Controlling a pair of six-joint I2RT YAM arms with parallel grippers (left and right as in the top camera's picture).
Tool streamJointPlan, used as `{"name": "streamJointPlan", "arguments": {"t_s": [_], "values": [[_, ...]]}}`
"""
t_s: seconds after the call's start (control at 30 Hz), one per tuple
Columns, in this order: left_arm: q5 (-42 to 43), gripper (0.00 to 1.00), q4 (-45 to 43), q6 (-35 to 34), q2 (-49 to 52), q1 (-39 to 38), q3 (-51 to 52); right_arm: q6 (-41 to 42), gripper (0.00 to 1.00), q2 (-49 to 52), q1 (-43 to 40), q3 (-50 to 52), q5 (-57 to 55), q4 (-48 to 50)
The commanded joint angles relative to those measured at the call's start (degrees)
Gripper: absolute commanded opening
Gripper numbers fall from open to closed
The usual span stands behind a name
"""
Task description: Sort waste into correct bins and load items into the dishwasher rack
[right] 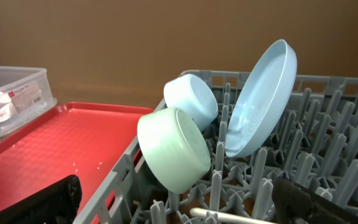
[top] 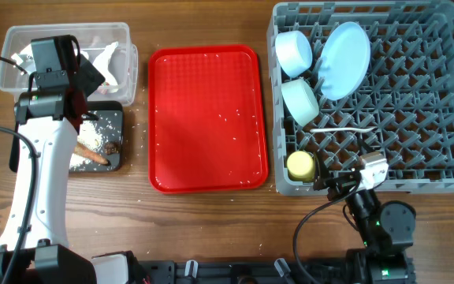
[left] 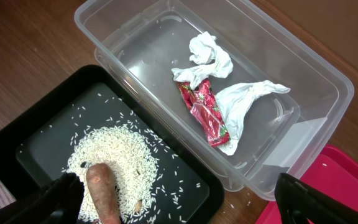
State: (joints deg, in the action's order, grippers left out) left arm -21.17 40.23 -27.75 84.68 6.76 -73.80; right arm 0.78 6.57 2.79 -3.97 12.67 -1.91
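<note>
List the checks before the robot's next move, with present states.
1. Crumpled white paper, red-and-white wrapper in clear plastic tub: ok.
2. White rice crumbs, brown food stick in black rectangular tray: ok.
3. Flat red serving tray crumb-free: not ok.
4. Pale blue plate, pale blue bowl, mint-green bowl, yellow cup, white plastic spoon in grey plastic rack: ok.
5. Left hand, right hand open and empty: ok.

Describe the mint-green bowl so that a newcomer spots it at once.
Find the big grey dishwasher rack on the right of the overhead view. Down its left edge sit a pale blue bowl, then the mint-green bowl, then a small yellow cup at the corner nearest the robot. It is tipped on its side and is the only green dish there.
</note>
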Motion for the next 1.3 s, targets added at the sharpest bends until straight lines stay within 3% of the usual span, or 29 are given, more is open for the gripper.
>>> {"name": "streamJointPlan", "arguments": {"t_s": [0.0,0.13,0.97,1.1,1.27], "values": [[-0.5,1.00,-0.1,-0.6,-0.4,0.2,-0.7,0.7,1.00,-2.7,0.1,2.3,0.7,0.6],[-0.5,1.00,-0.1,-0.6,-0.4,0.2,-0.7,0.9,1.00,-6.5,0.2,3.7,0.8,3.1],[-0.6,1.00,0.5,-0.6,-0.8,0.2,-0.7,0.9,1.00,-6.3,0.2,3.7,0.7,3.1],[4.5,1.00,1.1,-0.9,-9.6,0.1,1.1,0.9,1.00,-6.3,0.2,3.7,0.7,3.1],[6.8,1.00,-6.1,-2.7,-24.5,0.1,14.3,0.9,1.00,-6.3,0.2,3.7,0.7,3.1]]}}
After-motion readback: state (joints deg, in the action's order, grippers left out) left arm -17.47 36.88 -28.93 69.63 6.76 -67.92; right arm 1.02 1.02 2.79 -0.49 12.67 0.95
